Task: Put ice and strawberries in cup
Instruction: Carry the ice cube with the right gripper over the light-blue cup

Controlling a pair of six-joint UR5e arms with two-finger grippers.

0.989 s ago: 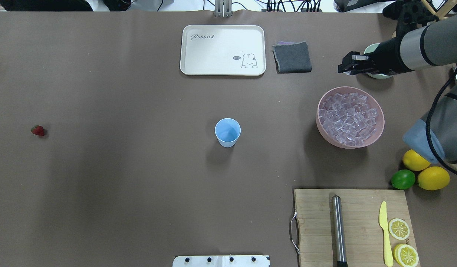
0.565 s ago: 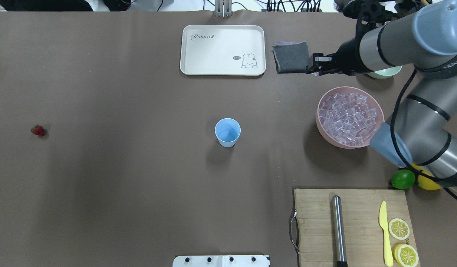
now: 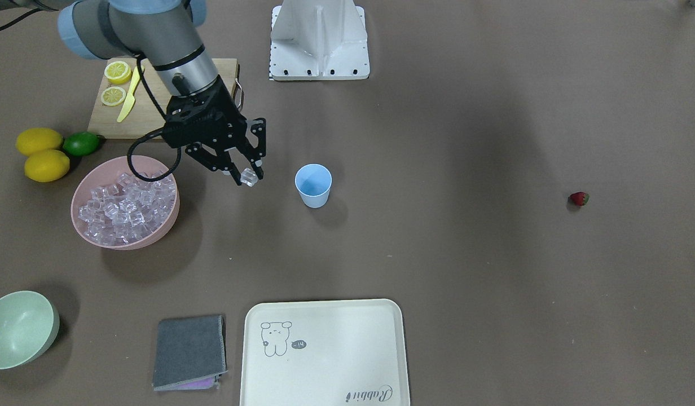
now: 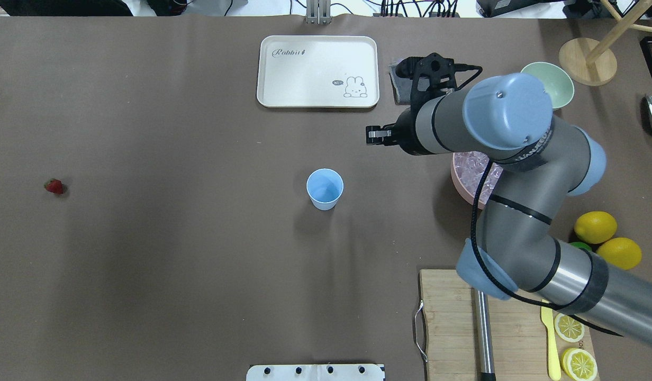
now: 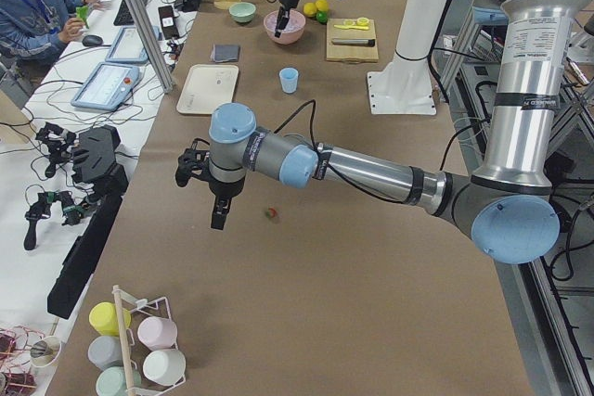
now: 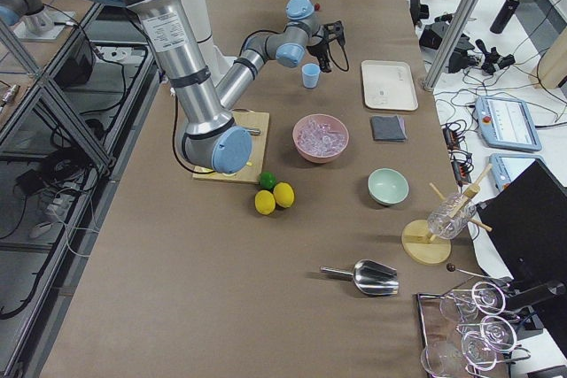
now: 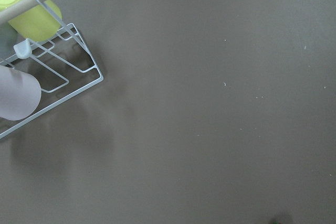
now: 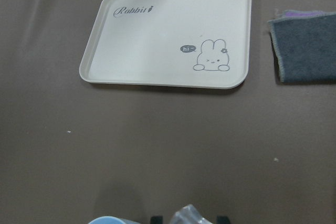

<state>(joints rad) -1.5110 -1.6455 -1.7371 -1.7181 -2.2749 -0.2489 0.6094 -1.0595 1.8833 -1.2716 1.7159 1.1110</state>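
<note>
In the front-facing view you see the right gripper (image 3: 247, 174) clamped on one ice cube (image 3: 248, 178). It holds the cube in the air between the pink bowl (image 3: 164, 228) and the cup (image 3: 313, 186), apart from both. The rest of the ice (image 3: 124, 206) lies piled in that bowl.

From overhead the arm covers most of the bowl and hides the cube. The right wrist camera catches the cube at its bottom edge, with the tray (image 8: 168, 35) and cloth (image 8: 310, 45) beyond.

The cup stands upright mid-table. The strawberry (image 3: 579, 198) lies well apart from it, on the robot's left.

Only the left side view shows the left gripper (image 5: 219, 215), hovering near the strawberry. You cannot tell whether it is clenched or released.
</note>
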